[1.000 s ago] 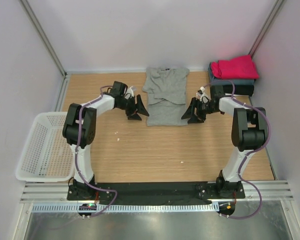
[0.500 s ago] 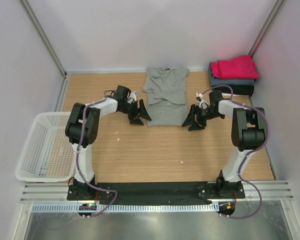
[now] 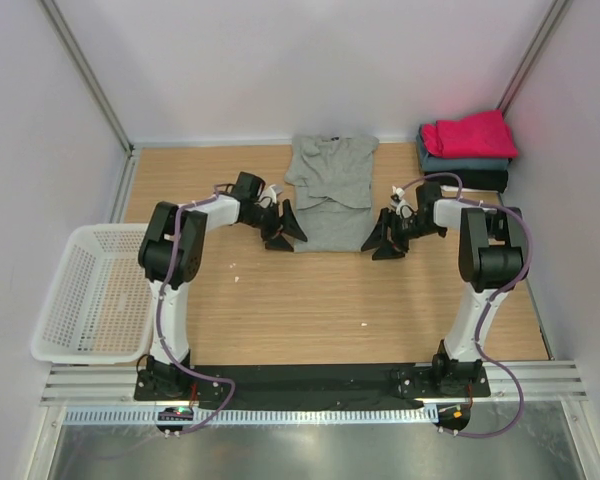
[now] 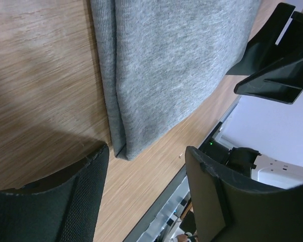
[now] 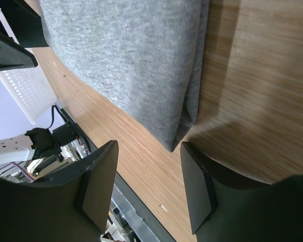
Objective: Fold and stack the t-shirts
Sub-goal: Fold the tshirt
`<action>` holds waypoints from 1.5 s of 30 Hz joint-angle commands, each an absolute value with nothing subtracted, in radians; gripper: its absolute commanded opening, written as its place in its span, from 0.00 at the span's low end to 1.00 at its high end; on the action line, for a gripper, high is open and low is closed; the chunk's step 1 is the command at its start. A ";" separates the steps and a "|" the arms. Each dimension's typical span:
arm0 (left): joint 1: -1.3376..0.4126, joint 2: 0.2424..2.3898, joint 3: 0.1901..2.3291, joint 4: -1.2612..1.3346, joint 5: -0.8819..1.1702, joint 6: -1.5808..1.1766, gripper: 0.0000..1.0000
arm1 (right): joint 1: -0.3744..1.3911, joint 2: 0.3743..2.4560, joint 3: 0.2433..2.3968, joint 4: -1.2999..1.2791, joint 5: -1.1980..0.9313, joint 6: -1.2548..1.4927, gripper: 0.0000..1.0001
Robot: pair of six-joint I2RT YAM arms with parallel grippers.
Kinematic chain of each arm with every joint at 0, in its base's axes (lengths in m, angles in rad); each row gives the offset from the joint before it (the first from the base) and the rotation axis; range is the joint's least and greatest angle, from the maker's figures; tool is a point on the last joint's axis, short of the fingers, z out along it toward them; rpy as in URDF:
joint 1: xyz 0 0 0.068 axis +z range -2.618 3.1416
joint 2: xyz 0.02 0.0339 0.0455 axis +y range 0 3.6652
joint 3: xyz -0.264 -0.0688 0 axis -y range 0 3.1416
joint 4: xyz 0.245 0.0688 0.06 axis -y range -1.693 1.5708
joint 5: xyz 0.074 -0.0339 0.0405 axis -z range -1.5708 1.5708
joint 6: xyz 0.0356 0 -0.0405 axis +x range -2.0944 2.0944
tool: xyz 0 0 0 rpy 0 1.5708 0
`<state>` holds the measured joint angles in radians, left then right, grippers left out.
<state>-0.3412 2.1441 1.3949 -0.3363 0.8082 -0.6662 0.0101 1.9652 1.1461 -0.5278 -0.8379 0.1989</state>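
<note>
The heather-grey t-shirt lies at the back middle of the table, folded into a long strip with its collar at the far end. My left gripper hovers open at the strip's near left corner, nothing between its fingers. My right gripper is open at the near right corner, also holding nothing. Folded t-shirts are stacked at the back right: magenta-red on top, slate-blue under it, black lowest.
A white mesh basket hangs over the table's left edge. Bare wood spreads between the grey shirt and the arm bases. Walls close in the back and both sides.
Both grippers have shifted slightly toward the near corners of the grey shirt, and the arms have drawn in. The shirts have not moved.
</note>
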 commanded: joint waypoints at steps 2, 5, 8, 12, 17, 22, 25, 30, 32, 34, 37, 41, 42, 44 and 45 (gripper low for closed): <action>-0.351 2.194 1.408 -0.331 0.765 -0.655 0.64 | 0.012 2.026 1.163 -0.426 -0.739 0.183 0.59; -0.351 2.200 1.410 -0.336 0.770 -0.657 0.61 | 0.012 2.043 1.167 -0.410 -0.738 0.190 0.56; -0.351 2.200 1.402 -0.336 0.772 -0.657 0.56 | 0.012 2.051 1.163 -0.381 -0.727 0.198 0.52; -0.353 2.204 1.394 -0.312 0.787 -0.669 0.45 | 0.012 2.063 1.155 -0.345 -0.729 0.209 0.45; -0.353 2.220 1.388 -0.281 0.807 -0.680 0.31 | 0.012 2.066 1.125 -0.296 -0.729 0.221 0.37; -0.356 2.206 1.381 -0.256 0.827 -0.681 0.04 | 0.012 2.060 1.108 -0.284 -0.727 0.198 0.17; -0.354 2.155 1.349 -0.235 0.831 -0.678 0.00 | 0.012 2.027 1.089 -0.299 -0.732 0.183 0.05; -0.356 2.010 1.304 -0.209 0.836 -0.684 0.00 | 0.012 1.924 1.065 -0.368 -0.759 0.152 0.02; -0.357 1.964 1.296 -0.207 0.836 -0.684 0.00 | 0.012 1.855 1.058 -0.415 -0.775 0.124 0.01; -0.357 1.892 1.284 -0.206 0.830 -0.683 0.00 | 0.014 1.804 1.060 -0.449 -0.782 0.103 0.01; -0.356 1.798 1.266 -0.207 0.819 -0.675 0.00 | 0.014 1.701 1.077 -0.540 -0.793 0.061 0.01; -0.357 1.709 1.244 -0.207 0.810 -0.672 0.00 | 0.012 1.583 1.109 -0.607 -0.798 0.023 0.01; -0.359 1.697 1.238 -0.207 0.805 -0.672 0.00 | 0.012 1.548 1.117 -0.615 -0.798 0.018 0.01; -0.357 1.658 1.224 -0.206 0.802 -0.672 0.00 | 0.012 1.519 1.144 -0.641 -0.808 0.023 0.02; -0.360 1.648 1.221 -0.207 0.801 -0.672 0.00 | 0.012 1.500 1.153 -0.647 -0.813 0.032 0.02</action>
